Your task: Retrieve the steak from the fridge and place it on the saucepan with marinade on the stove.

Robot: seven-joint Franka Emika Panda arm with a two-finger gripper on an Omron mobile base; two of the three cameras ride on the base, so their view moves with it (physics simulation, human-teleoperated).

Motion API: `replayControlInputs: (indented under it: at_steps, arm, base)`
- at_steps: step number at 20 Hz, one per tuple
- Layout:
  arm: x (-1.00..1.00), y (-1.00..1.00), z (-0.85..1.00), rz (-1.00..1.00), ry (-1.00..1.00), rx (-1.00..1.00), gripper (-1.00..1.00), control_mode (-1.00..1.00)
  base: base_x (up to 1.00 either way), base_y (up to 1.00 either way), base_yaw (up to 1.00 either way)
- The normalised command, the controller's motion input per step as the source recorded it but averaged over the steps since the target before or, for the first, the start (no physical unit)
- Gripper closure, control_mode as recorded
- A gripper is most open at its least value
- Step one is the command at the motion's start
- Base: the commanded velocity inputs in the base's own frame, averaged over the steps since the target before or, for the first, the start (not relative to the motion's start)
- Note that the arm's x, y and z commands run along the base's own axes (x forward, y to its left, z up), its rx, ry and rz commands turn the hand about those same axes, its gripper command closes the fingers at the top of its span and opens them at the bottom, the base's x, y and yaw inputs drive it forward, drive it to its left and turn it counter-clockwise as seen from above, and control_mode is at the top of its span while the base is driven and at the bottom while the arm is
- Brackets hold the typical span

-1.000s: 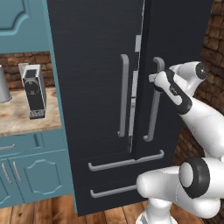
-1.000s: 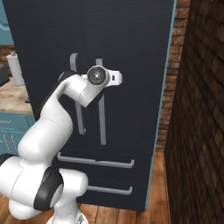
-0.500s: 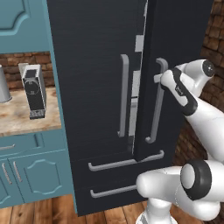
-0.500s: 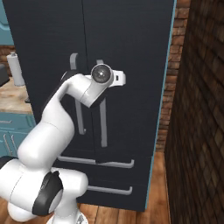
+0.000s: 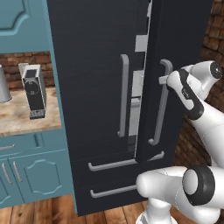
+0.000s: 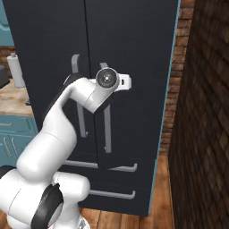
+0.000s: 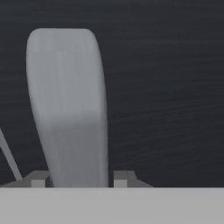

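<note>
The black double-door fridge (image 5: 96,87) stands right in front of me. My gripper (image 5: 164,80) is shut on the upper part of the right door's silver handle (image 5: 162,105). In the hand view the handle (image 7: 68,100) runs up between my two fingertips (image 7: 122,178), with the gripper (image 7: 78,178) closed around it. The right door (image 5: 183,43) stands slightly ajar, and a narrow gap (image 5: 138,87) shows pale grey interior parts. The steak is hidden behind the doors. The saucepan and the stove are out of view.
A mottled beige-brown stone counter (image 5: 17,118) over teal cabinets lies left of the fridge, with a black-and-white box-shaped appliance (image 5: 34,89) on it. A paper towel roll (image 6: 17,71) stands there too. A dark brick wall (image 6: 201,112) runs close along the right side.
The right fridge door has swung further out, widening the gap between the doors. My hand has moved right and back with the handle in its grip.
</note>
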Motion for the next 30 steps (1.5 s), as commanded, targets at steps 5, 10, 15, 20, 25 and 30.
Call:
replayControlInputs:
  at_steps: [5, 10, 15, 20, 25, 30]
  arm:
    - [-0.05, -0.67, 0.00, 0.00, 0.00, 0.00, 1.00, -1.00]
    - [-0.02, -0.77, 0.00, 0.00, -0.01, 0.00, 1.00, -1.00]
    - [-0.02, -0.84, 0.00, 0.00, 0.00, 0.00, 1.00, -1.00]
    - [0.00, -0.89, 0.00, 0.00, 0.00, 0.00, 1.00, -1.00]
    - [-0.03, -0.88, 0.00, 0.00, 0.00, 0.00, 1.00, -1.00]
    - [-0.32, -0.31, -0.15, -0.03, -0.12, -0.03, 1.00, -1.00]
  base:
    - [0.00, 0.00, 0.00]
    - [0.00, 0.00, 0.00]
    - [0.00, 0.00, 0.00]
    - [0.00, 0.00, 0.00]
    - [0.00, 0.00, 0.00]
    - [0.00, 0.00, 0.00]
